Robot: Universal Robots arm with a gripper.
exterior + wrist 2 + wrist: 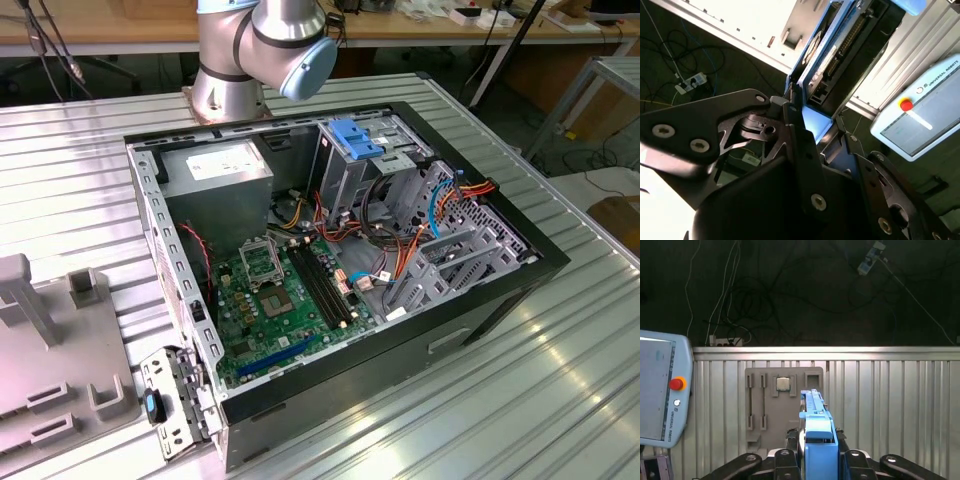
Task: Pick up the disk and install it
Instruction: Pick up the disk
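**Disk clamped in the gripper, held aloft off the table**

The gripper (pixel 817 452) is closed narrow on the light-blue bracket of the disk (pixel 816 412), over the ribbed table (pixel 900 410) and near the edge where the grey fixture plate (pixel 767 405) lies. Held by one end, the disk may tilt or slip, then jam at the drive cage (pixel 345 170) or snag the cables (pixel 385 215) beside it. The exterior view gives the open case (pixel 540 262). The second wrist view gives the disk's long side.

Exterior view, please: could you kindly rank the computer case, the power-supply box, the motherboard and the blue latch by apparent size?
Largest to smallest:
1. computer case
2. motherboard
3. power-supply box
4. blue latch
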